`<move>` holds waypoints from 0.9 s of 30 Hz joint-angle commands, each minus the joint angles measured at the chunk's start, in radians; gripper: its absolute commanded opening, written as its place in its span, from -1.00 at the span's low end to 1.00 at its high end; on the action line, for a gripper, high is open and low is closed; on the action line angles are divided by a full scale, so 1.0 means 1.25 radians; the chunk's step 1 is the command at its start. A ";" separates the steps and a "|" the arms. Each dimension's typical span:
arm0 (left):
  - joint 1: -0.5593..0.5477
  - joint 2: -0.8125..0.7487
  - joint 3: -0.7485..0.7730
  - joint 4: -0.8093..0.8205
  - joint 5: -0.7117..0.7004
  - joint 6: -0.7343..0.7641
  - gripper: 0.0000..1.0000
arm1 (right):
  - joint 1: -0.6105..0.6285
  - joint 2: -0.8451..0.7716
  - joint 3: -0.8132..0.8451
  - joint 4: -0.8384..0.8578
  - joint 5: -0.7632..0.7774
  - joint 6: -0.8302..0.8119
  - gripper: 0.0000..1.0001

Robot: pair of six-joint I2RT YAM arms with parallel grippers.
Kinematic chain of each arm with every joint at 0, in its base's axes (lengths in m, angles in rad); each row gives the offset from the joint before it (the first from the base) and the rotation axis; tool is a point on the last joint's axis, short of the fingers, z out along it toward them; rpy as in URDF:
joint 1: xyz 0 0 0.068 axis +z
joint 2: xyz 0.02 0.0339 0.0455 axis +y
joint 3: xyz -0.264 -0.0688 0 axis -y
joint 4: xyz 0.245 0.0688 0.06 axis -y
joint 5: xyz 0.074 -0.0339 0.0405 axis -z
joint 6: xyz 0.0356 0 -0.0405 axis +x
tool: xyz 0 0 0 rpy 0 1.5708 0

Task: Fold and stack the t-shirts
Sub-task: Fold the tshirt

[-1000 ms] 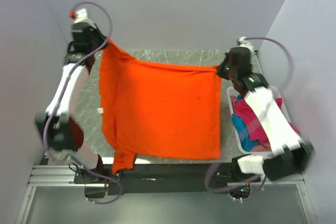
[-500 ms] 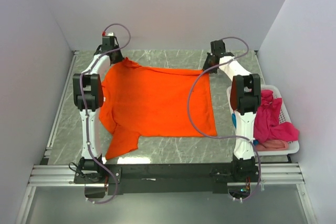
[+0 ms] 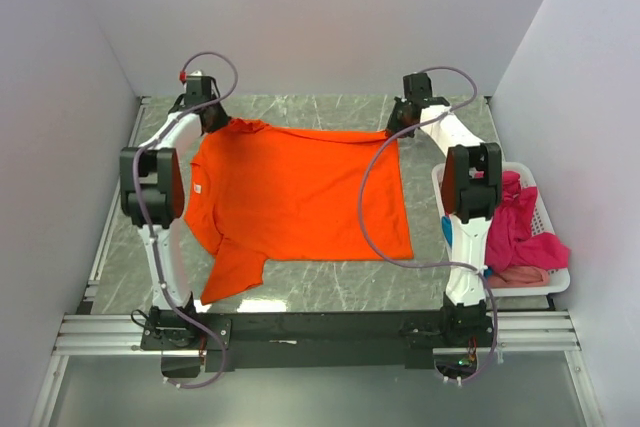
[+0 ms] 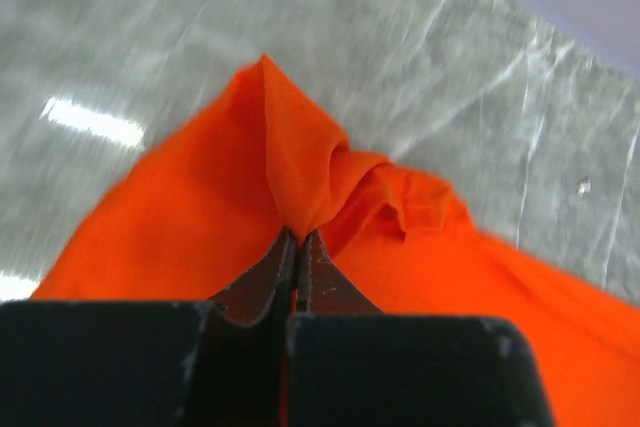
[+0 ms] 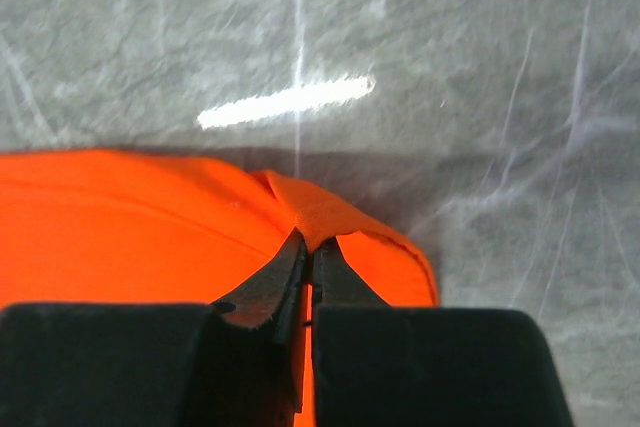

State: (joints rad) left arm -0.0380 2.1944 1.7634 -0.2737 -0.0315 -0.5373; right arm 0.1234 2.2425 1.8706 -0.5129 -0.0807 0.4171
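The bright orange t-shirt (image 3: 300,192) lies spread flat on the grey marble table, its small white neck label at the left edge and one sleeve trailing toward the near left. My left gripper (image 3: 212,119) is shut on the shirt's far left corner (image 4: 300,187), down at the table. My right gripper (image 3: 393,129) is shut on the far right corner (image 5: 320,212), also down at the table. Magenta-pink cloth (image 3: 520,227), with a bit of teal-blue and pale pink cloth, lies in the basket at the right.
The white plastic basket (image 3: 556,281) stands at the right edge of the table, beside the right arm. Grey walls enclose the table at the left, back and right. A metal rail runs along the near edge (image 3: 320,329).
Both arms have lowered the hanging orange shirt and stretched it out away from the bases, laying it flat on the table. Both grippers kept hold of the far corners; the left one moved a little further left.
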 commanded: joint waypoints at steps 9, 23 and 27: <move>-0.024 -0.300 -0.241 -0.115 -0.144 -0.236 -0.99 | -0.005 -0.142 -0.059 -0.052 -0.019 -0.028 -1.00; -0.086 -0.527 -0.396 -0.336 -0.258 -0.467 -0.99 | -0.012 -0.169 -0.032 -0.138 0.020 -0.043 -1.00; -0.103 -0.568 -0.424 -0.364 -0.267 -0.487 -0.99 | -0.014 -0.169 -0.024 -0.152 0.029 -0.053 -1.00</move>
State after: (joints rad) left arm -0.1551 1.5368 1.2537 -0.6769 -0.3202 -1.0832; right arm 0.1184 2.1071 1.7985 -0.6762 -0.0719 0.3725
